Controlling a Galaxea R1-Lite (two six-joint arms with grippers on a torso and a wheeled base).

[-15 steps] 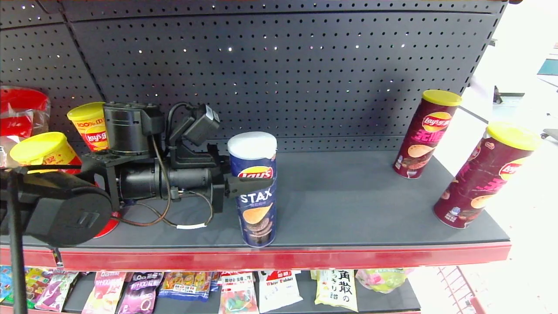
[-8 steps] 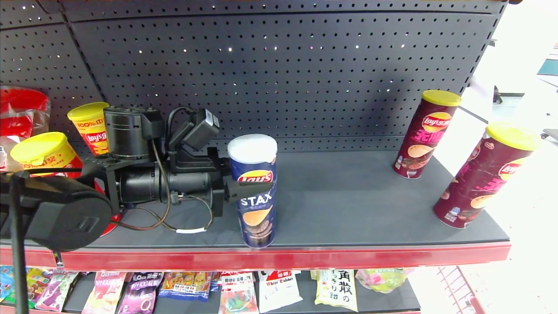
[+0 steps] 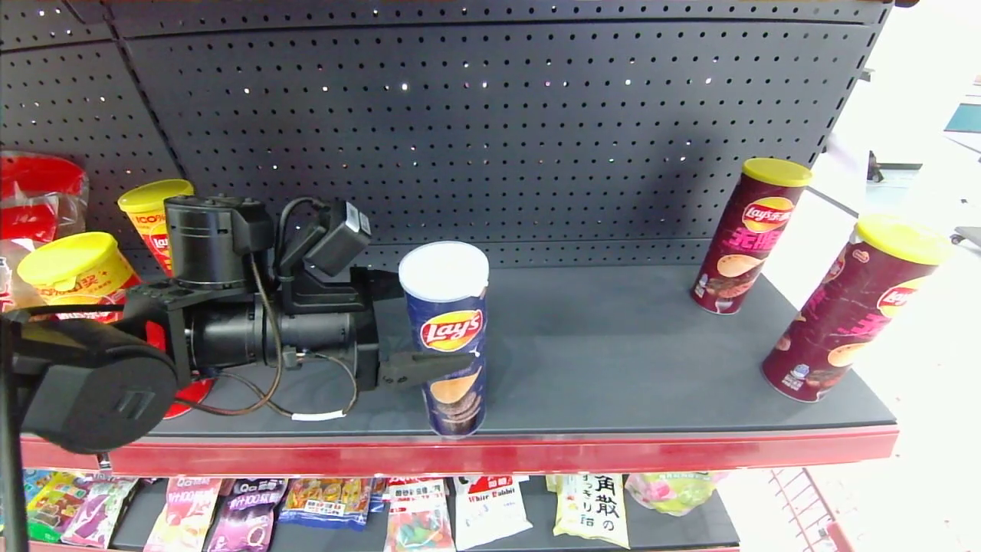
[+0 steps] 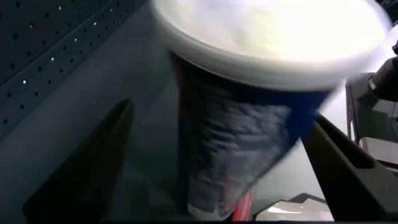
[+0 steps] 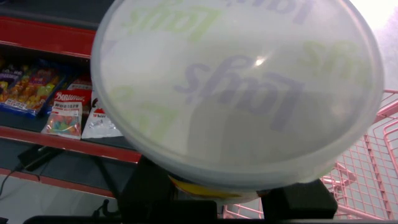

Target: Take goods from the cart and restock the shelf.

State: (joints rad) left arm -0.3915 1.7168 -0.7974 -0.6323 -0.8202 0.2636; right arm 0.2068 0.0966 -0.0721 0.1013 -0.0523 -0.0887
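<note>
The left end effector (image 3: 448, 356) straddles the blue can (image 3: 448, 326) low on its body with its fingers spread. The left wrist view shows a gap between each finger and the can's wall, so I judge it unclamped, with the can standing on its own. The can is upright between the fingers, its base right at the red front lip of the shelf (image 3: 613, 360). That suits stock faced forward for shoppers but leaves little margin: a sideways drag from a finger could tip so tall and narrow a can over the edge. The arm lies level along the shelf, a side grip that leaves the lid free and keeps the can vertical when it is set down. Behind the wrist, two yellow-lidded red cans (image 3: 73, 264) stand close to the arm, toward the pegboard (image 3: 490, 138). Well beyond the fingertips, two maroon cans (image 3: 747, 230) stand upright, one near the pegboard and one near the front at the shelf's end. The broad bare stretch between them and the blue can looks like room for more stock. The right end effector (image 5: 214, 198) is closed on a second can (image 5: 236, 93), whose clear lid faces its wrist camera. It hangs with the pink cart (image 5: 388, 124) near and the snack bags (image 5: 74, 106) of a lower shelf below, presumably the next item to go up.
</note>
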